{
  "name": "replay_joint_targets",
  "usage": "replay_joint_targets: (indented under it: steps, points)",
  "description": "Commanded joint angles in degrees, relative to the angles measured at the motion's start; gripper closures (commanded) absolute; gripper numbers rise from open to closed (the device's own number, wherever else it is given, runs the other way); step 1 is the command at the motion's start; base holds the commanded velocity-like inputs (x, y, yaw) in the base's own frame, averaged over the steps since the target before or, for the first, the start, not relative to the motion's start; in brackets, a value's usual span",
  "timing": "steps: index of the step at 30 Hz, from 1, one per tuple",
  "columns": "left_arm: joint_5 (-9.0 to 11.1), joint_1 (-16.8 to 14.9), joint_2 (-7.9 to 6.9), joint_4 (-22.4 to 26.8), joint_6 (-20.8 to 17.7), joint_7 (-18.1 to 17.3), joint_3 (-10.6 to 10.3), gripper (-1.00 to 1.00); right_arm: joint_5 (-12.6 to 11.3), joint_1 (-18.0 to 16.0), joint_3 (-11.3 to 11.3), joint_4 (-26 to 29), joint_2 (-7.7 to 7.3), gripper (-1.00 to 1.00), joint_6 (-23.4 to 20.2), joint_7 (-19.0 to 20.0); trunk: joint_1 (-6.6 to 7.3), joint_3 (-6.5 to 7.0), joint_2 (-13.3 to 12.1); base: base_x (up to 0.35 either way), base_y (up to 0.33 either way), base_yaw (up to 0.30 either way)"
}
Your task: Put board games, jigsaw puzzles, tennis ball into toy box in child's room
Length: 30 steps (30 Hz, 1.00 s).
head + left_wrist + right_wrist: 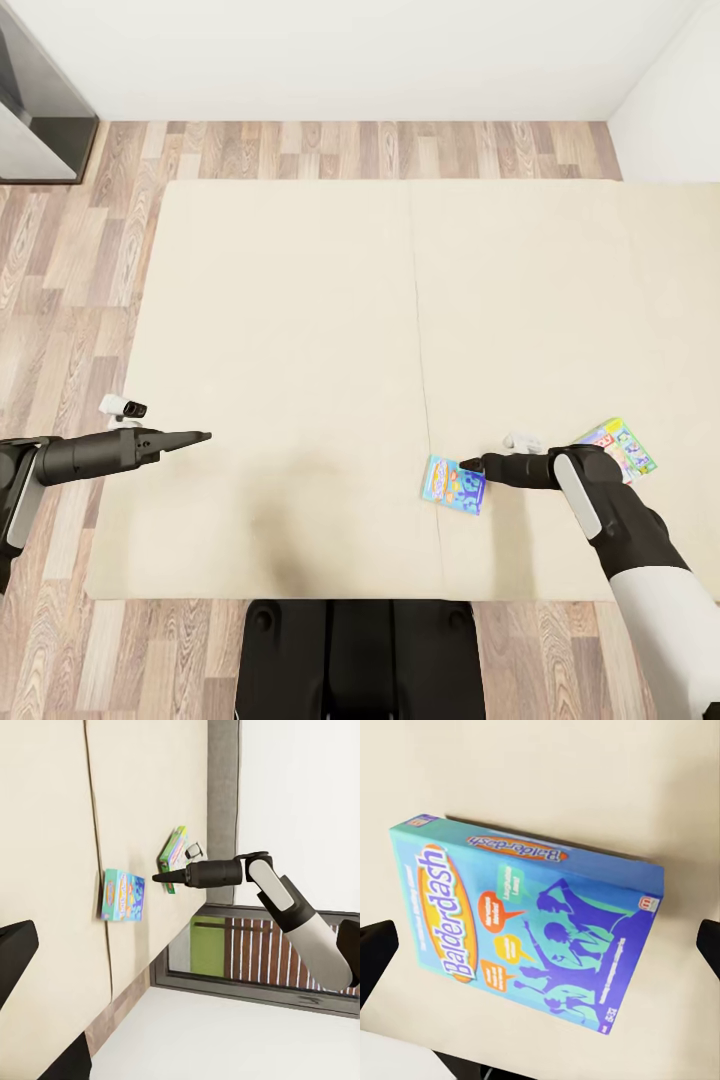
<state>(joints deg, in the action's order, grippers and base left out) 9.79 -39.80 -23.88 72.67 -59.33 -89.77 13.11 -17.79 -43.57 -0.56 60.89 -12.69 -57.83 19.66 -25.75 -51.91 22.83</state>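
I look straight down on the bed (300, 330) with its plain beige mattress. A bright blue board game (453, 484) lies flat near the bed's front edge, right of the centre seam. My right gripper (468, 465) hovers just above its right edge, open; its dark fingers (375, 952) stand wide on either side of the box (532, 930), labelled Balderdash. A second board game (628, 446), white and green, lies further right, partly behind my right forearm. My left gripper (198, 437) hangs open and empty over the bed's left part. From the left wrist both games (122, 895) (174, 849) show.
Wood-plank floor (60, 260) surrounds the bed on the left and far sides. A grey and white cabinet stands at the far left, white walls behind and at the right. My dark base (360, 655) touches the bed's front edge. The toy box and table are out of view.
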Motion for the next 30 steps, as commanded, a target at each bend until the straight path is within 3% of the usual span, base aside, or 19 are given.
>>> replay_joint_targets:
  steps: [1, 30]
  points:
    - [-0.04, -0.02, -0.02, 0.01, -0.61, -0.23, -0.01, -1.00, 0.47, -0.02, -0.06, 0.03, 0.00, -1.00, -0.22, 0.54, -0.03, -0.07, 0.09, 0.000, 0.000, 0.000]
    - [0.04, -0.02, 0.01, 0.01, -0.61, -0.23, 0.06, -1.00, 0.81, -0.68, -0.06, -5.46, 0.08, -1.00, 0.10, 0.47, -0.03, -0.09, 0.09, 0.000, 0.000, 0.000]
